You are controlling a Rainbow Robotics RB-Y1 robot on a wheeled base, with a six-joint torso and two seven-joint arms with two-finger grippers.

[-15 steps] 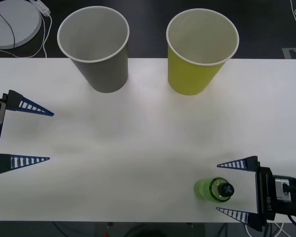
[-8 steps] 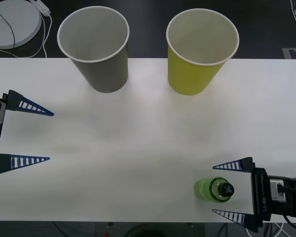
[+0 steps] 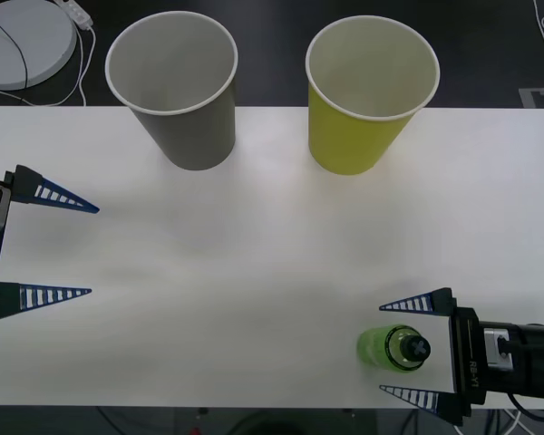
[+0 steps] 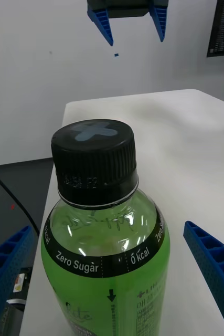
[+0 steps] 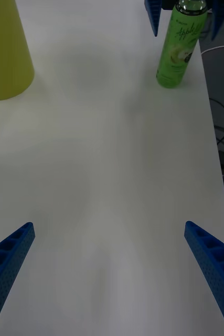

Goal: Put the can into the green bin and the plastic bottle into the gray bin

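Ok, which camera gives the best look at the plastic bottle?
The right wrist view: the plastic bottle looms close, black cap and label text readable. The left wrist view shows it upright, far off. The front view shows it from above, between the open right gripper fingers.

We see bright, even overhead light on the table (image 3: pixel 272 236), only faint soft shadows, small glints on the bottle (image 4: pixel 109 247), and a slightly soft left wrist view.

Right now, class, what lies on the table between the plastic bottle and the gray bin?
Nothing: in the front view, bare white table stretches from the plastic bottle to the gray bin.
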